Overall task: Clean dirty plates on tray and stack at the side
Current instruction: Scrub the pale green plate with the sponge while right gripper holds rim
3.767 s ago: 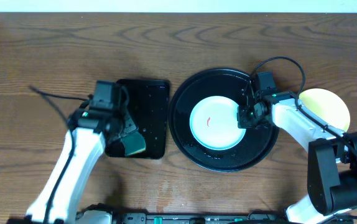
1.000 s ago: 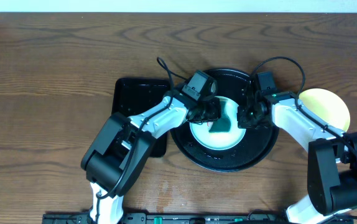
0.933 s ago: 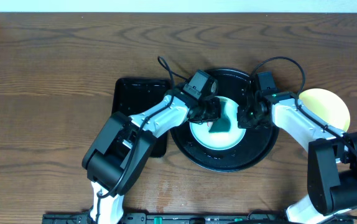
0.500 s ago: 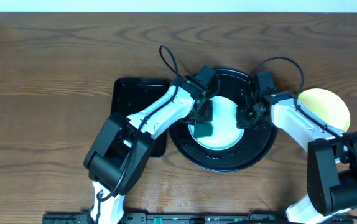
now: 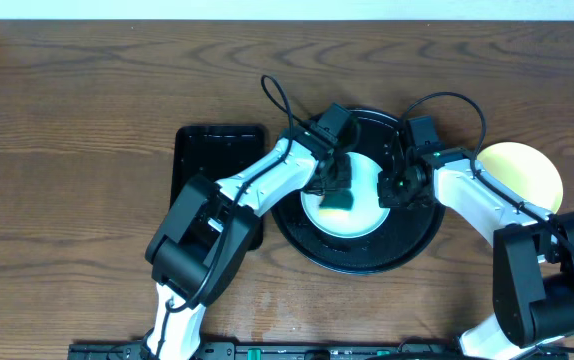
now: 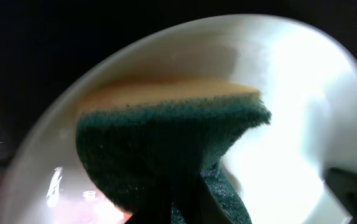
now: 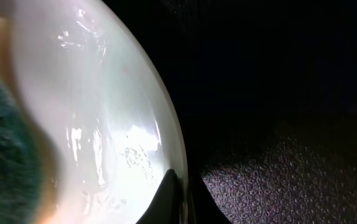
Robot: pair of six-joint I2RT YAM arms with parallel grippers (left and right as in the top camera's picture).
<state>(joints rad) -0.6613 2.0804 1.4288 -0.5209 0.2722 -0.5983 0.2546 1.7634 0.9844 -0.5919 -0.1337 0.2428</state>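
The left fingers (image 5: 336, 183) are closed tight on a sponge (image 5: 340, 199), green scrubbing face up and a yellow layer beneath it. In the left wrist view the dark fingertips (image 6: 177, 208) pinch the sponge's lower edge, and its yellow side lies against the inside of the mint-blue plate (image 5: 363, 216). The right fingers (image 5: 391, 190) are shut on that plate's right rim; in the right wrist view they (image 7: 177, 198) meet at the very edge of the pale, wet-looking plate, with black tray surface beyond it.

The plate sits in the middle of the round black tray (image 5: 359, 264), inside its raised rim. The left arm reaches in from the tray's left side and the right arm from its right, so the two sets of fingers face each other across the plate.

The tray stands on the brown wood-grain desk (image 5: 87, 100). A yellow plate (image 5: 525, 168) lies on the desk just right of the tray, partly under the right arm. A rectangular black tray (image 5: 207, 160) lies to the round tray's left, near it.
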